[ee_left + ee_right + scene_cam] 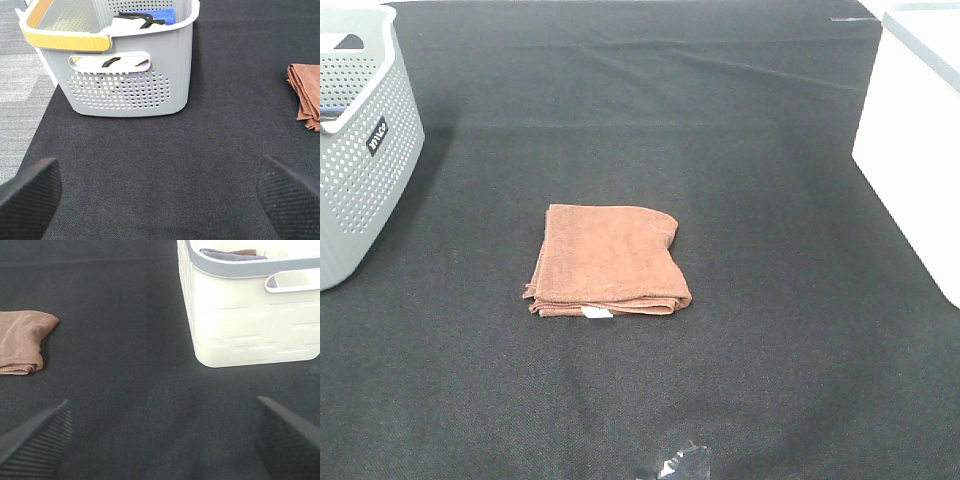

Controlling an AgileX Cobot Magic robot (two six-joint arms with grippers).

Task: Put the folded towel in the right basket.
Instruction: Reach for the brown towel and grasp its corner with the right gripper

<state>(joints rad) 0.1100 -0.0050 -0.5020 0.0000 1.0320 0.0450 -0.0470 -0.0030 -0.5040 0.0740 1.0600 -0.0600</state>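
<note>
A folded brown towel (610,260) lies flat in the middle of the black table. Its edge also shows in the left wrist view (306,95) and in the right wrist view (22,341). The right basket (915,140) is white with a grey rim; in the right wrist view (245,320) it holds some folded cloth. My left gripper (160,200) is open and empty, low over the table, well apart from the towel. My right gripper (160,440) is open and empty, between towel and white basket. Neither gripper shows in the exterior high view.
A grey perforated basket (360,150) with a yellow handle stands at the far left, holding dark and blue items (145,17). A small clear plastic scrap (678,465) lies at the table's front edge. Grey floor (20,65) lies beyond the table's left edge.
</note>
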